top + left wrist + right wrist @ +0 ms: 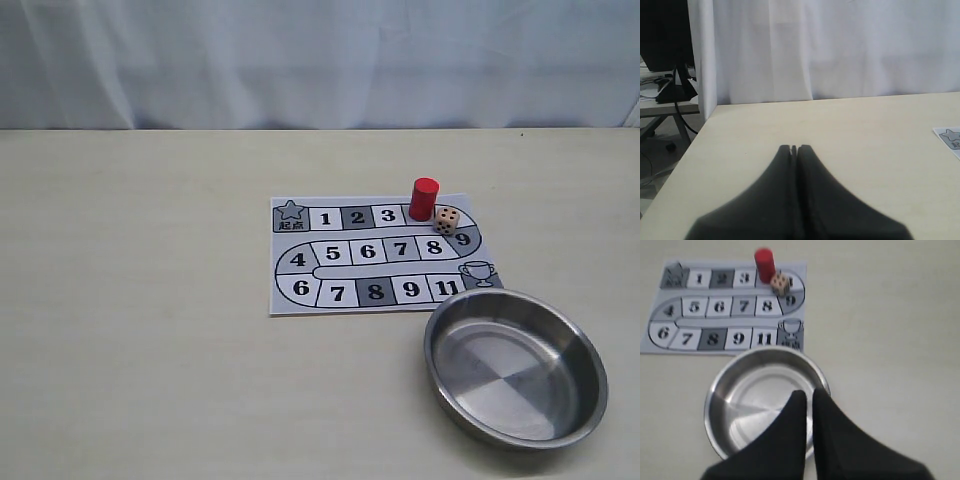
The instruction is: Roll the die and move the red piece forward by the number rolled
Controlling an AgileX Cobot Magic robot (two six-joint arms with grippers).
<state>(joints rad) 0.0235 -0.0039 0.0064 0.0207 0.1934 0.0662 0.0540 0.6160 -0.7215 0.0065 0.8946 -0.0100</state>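
Die (pixel 448 221) and red piece (pixel 424 198) stand side by side on a paper game board (pixel 285 305). The die is a small pale cube with black dots and soft corners. The dots on top are too small and blurry to count for sure. The red piece is a shiny red cylinder, standing up straight, a bit taller than the die. It stands on the top row, right after square 3. The die is just beside it, at the bend of the track, next to square 9. They may be touching.

The board lies flat on a pale cream table (pixel 140 300). A round metal bowl (pixel 510 380) sits on the table near the board's corner with the cup picture. A white curtain (pixel 300 60) hangs behind the table. Past its edge, the left wrist view shows a dim room with a desk and black cables.

The right pincer (pixel 809 392) hangs over the bowl's near rim. Its two black fingers are almost together, with only a thin gap, and hold nothing. The die (pixel 780 284) and red piece (pixel 764 264) are well away from it, across the bowl and the board. The left pincer (pixel 794 148) is pressed closed and holds nothing. It is over bare table, with only the board's star corner near the edge of its view.
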